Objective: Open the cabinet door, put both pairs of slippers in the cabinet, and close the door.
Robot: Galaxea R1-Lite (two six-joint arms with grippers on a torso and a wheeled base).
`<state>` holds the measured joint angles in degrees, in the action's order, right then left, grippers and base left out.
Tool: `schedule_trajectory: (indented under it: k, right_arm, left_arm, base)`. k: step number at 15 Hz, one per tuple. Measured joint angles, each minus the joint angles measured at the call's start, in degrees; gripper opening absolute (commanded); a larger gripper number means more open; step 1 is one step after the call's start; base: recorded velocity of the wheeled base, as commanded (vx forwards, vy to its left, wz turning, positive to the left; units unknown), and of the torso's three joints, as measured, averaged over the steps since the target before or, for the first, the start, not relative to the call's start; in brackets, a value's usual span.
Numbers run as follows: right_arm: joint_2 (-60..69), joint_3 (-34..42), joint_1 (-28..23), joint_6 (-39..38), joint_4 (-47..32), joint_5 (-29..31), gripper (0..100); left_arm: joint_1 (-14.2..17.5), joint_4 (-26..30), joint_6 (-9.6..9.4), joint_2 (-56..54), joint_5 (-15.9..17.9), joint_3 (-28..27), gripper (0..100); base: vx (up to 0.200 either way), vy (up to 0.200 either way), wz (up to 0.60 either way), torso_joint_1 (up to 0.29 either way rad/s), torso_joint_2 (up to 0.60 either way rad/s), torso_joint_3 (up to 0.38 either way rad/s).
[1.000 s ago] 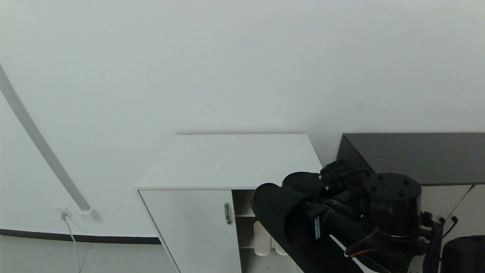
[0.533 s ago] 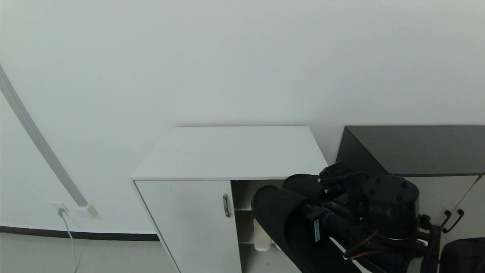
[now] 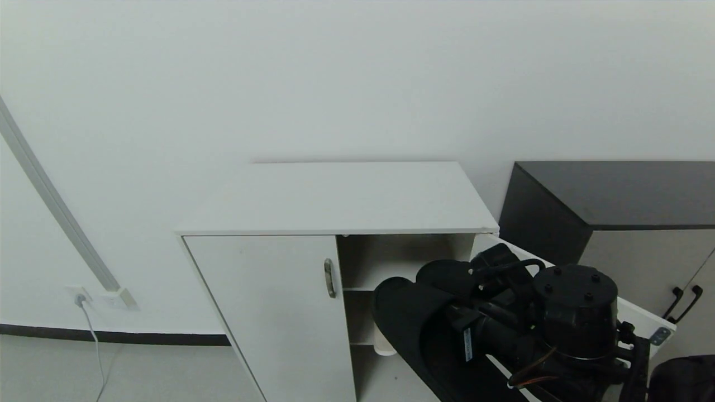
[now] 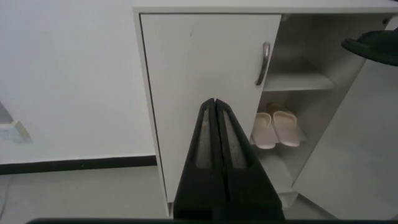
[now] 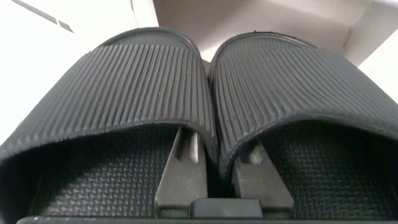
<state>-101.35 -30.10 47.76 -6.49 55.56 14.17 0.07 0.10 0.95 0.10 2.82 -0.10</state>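
**Step in hand.** I judge this to be the second pair going in. The right-hand door is open, one pair is shelved, and the other is in my right gripper outside the opening.

**Item 1: black slippers.** A matched pair, side by side, with ribbed straps and textured footbeds. In the head view they sit at 5 o'clock, toes aimed toward 11 o'clock at the opening. They are in front of the cabinet and not yet inside it. The right jaws are clenched on the pair's two inner walls, one finger in each slipper.

**Item 2: white slippers.** A pale pair lying flat and side by side on the middle shelf, directly at 6 o'clock below the upper shelf.

**Item 3: cabinet.** White, with two doors. The left door is shut and has a metal handle at its 3 o'clock edge. The right door is swung out toward 4 o'clock.

**Item 4: left gripper.** Its jaws are pressed together on nothing, and it faces the shut door, apart from it.

**Next move, my judgement.** I must carry the black pair toward 11 o'clock into the opening and onto a free shelf. On the way I need to keep clear of the shelf edges, the open door and the white pair. Then I release, withdraw and swing the door shut.
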Motion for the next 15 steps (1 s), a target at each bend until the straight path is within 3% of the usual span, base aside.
schedule_trajectory:
  k: [15]
  right_arm:
    - [-1.79, 0.33, 0.11, -0.02, 1.50, 0.04, 0]
  left_arm:
    - [-0.05, 0.00, 0.00, 0.00, 0.00, 0.00, 0]
  base:
    - [0.000, 0.000, 0.00, -0.157, 0.49, 0.329]
